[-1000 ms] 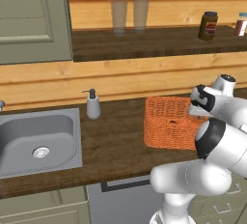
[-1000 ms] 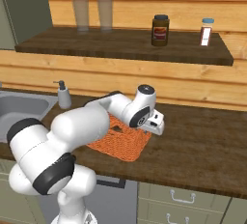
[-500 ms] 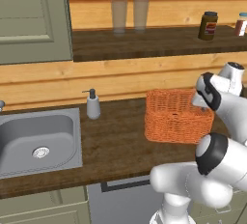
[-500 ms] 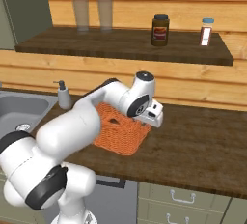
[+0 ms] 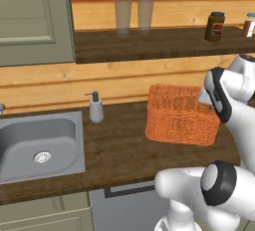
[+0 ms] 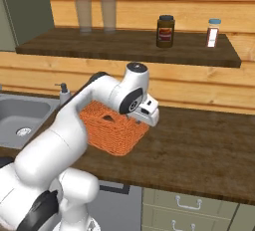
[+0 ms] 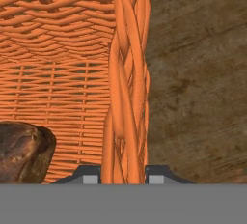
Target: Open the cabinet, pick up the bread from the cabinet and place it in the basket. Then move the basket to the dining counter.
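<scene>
While you look through the hand view, the two finger tips at the bottom edge stand one on each side of the wall of the basket (image 7: pixel 126 97), so the gripper (image 7: pixel 123 175) is closed on that wall. The wall runs up the middle of the frame. To its left is the inside of the basket, and the bread (image 7: pixel 21 151) lies on the woven floor at the lower left. To the right of the wall you see the dark wooden worktop (image 7: pixel 198 73).

In the left base view, the basket (image 5: pixel 180 115) sits right of the middle, with the hand touching its right side. A soap bottle (image 5: pixel 95 108) stands left of it, near the steel sink (image 5: pixel 40 145) at the left edge.

In the right base view, the basket (image 6: pixel 112 130) is in the middle, and the gripper (image 6: pixel 144 118) is at its right edge.

Further back, in the upper part of the frame, a shelf (image 6: pixel 124 48) holds two glasses (image 6: pixel 94 15), a dark jar (image 6: pixel 165 31) and a small shaker (image 6: pixel 212 33). A green cabinet door (image 5: pixel 32 18) is at the upper left of the left base view.
</scene>
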Available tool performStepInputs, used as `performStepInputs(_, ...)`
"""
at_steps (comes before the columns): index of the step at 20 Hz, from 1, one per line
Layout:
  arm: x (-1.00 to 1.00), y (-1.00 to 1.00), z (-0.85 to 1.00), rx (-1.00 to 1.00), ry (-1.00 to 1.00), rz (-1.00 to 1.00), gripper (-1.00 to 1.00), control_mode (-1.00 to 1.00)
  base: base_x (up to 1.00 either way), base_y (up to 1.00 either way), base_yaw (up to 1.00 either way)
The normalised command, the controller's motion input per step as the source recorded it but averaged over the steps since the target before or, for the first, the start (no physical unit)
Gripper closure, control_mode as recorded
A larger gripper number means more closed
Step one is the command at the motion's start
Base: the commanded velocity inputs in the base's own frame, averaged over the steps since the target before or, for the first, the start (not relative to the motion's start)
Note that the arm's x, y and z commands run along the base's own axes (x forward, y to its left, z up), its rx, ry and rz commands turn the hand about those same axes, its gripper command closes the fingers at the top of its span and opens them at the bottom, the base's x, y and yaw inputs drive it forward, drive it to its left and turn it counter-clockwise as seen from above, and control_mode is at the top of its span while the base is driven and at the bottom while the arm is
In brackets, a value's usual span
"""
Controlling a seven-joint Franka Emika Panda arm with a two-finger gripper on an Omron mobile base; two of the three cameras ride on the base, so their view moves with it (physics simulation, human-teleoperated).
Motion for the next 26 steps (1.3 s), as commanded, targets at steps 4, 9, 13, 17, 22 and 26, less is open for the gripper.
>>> performStepInputs(4,-0.22,0.18,0.31,0.00,-0.09,-0.02,1.00,-1.00,0.00,0.00,0.00)
performStepInputs(9,-0.02,0.22,0.25,0.00,-0.05,0.00,1.00,-1.00,0.00,0.00,0.00)
performStepInputs(13,0.00,0.10,0.22,0.00,0.00,0.00,1.00,-1.00,0.00,0.00,0.00)
performStepInputs(17,0.00,0.00,0.10,0.00,0.00,0.01,1.00,1.00,0.00,0.00,0.01)
performStepInputs(22,0.00,0.00,0.00,0.00,0.00,0.00,1.00,1.00,-0.67,0.01,0.01)
performStepInputs(26,0.00,0.00,0.00,0.00,0.00,0.00,1.00,1.00,-1.00,0.29,0.22)
